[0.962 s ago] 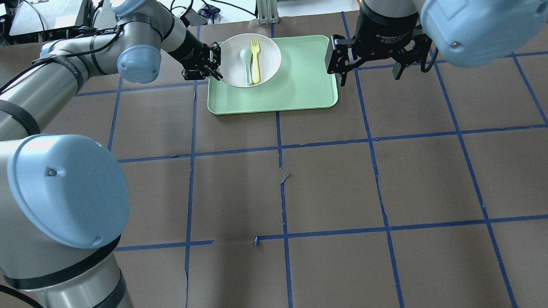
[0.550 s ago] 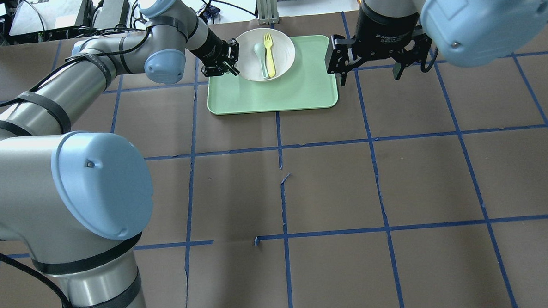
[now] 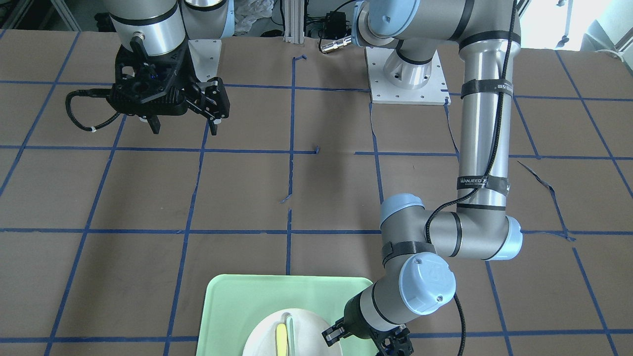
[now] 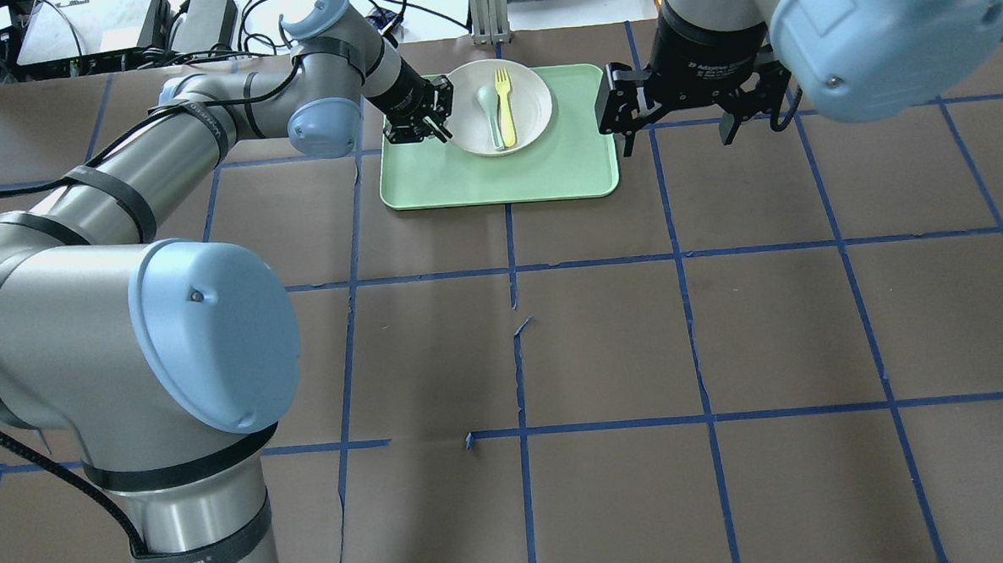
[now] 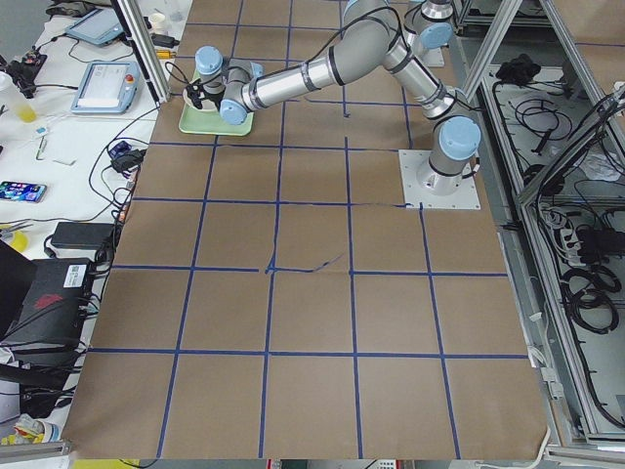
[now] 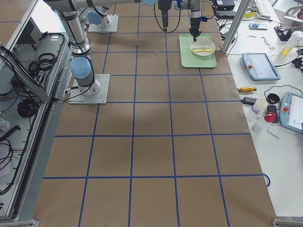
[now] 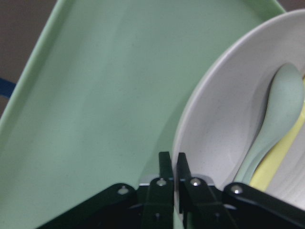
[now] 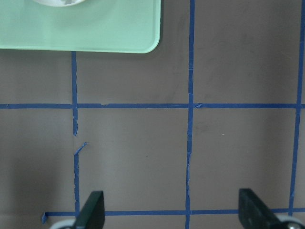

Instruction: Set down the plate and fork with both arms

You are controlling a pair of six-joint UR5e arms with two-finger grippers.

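The round white plate (image 4: pixel 521 103) sits over the far part of the light green tray (image 4: pixel 547 165). The yellow fork (image 4: pixel 504 104) lies in it beside a pale green spoon (image 4: pixel 488 109). My left gripper (image 4: pixel 435 124) is shut on the plate's left rim. The left wrist view shows its fingertips (image 7: pixel 171 164) pinching the rim (image 7: pixel 209 105), with the spoon (image 7: pixel 279 119) and fork (image 7: pixel 274 164) inside. My right gripper (image 4: pixel 674 134) is open and empty, hovering just right of the tray. The front view shows it (image 3: pixel 184 127) well away from the plate (image 3: pixel 306 329).
The tray (image 3: pixel 237 306) lies at the table's far edge, seen from the robot. A brown table cover with a blue tape grid (image 4: pixel 517 348) fills the area in front of it. The right wrist view shows the tray's corner (image 8: pixel 119 33) and taped grid below.
My left gripper has moved to the right over the tray, carrying the plate with the fork and spoon in it. The right arm has not moved.
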